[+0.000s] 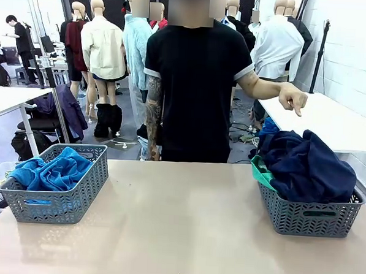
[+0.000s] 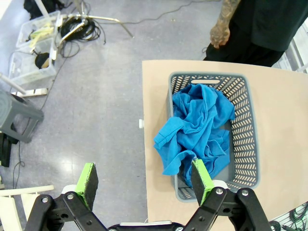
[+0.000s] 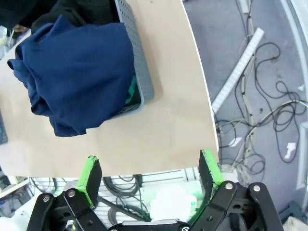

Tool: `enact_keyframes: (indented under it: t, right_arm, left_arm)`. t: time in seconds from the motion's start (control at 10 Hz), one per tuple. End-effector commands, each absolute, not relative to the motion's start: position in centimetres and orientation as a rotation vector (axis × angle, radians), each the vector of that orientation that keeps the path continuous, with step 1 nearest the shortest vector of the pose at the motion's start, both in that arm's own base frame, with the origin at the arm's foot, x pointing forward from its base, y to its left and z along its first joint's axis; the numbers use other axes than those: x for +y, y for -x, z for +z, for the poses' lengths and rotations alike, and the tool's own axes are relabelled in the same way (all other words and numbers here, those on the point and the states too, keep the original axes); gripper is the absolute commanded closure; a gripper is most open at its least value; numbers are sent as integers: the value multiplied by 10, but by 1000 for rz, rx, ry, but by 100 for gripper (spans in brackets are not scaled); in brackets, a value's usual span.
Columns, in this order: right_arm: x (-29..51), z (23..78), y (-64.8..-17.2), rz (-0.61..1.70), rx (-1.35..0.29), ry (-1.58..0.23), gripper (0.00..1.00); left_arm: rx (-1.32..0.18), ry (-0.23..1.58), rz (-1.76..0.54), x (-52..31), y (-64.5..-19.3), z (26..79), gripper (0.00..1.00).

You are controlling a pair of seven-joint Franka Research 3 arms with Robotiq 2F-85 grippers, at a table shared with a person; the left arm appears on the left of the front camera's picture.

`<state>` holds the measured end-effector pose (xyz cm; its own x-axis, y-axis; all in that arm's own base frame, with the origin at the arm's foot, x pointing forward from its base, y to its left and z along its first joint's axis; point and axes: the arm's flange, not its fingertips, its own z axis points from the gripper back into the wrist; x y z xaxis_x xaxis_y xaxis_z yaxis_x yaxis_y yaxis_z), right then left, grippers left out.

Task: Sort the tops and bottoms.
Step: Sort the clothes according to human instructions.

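Bright blue garment [image 1: 52, 172]: heaped in left basket [image 1: 75, 202], beneath open, empty left gripper [image 2: 144, 178]. Navy garment [image 1: 307, 165]: piled over emerald green one [image 1: 261, 172], right basket [image 1: 311, 217]; right gripper [image 3: 150, 171] open, empty, beside it

- The tan table [image 1: 178, 223] carries two grey lattice baskets, one at each end.
- The left basket [image 1: 60, 198] holds a bright blue garment [image 1: 49, 172], bunched loosely.
- The right basket [image 1: 311, 214] is heaped with a navy garment [image 1: 307, 165]; an emerald green garment [image 1: 261, 172] peeks over the basket's left rim.
- Behind the table's far edge stands a person in a black T-shirt [image 1: 198, 82], one hand [image 1: 292, 97] pointing down above the right basket.
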<state>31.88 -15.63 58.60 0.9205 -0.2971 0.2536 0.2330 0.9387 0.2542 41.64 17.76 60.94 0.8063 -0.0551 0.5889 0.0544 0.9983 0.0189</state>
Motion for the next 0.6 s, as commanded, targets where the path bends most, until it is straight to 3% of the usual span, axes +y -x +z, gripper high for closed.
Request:
enact_keyframes:
  t: [0.0, 0.5]
  right_arm:
    - [-158, 589, -322, -265, -284, -226, 0]
    - [-158, 589, -322, -265, -284, -226, 0]
  left_arm:
    - [-632, 2, -55, 177, -416, 610, 0]
    - [-632, 2, -55, 177, -416, 610, 0]
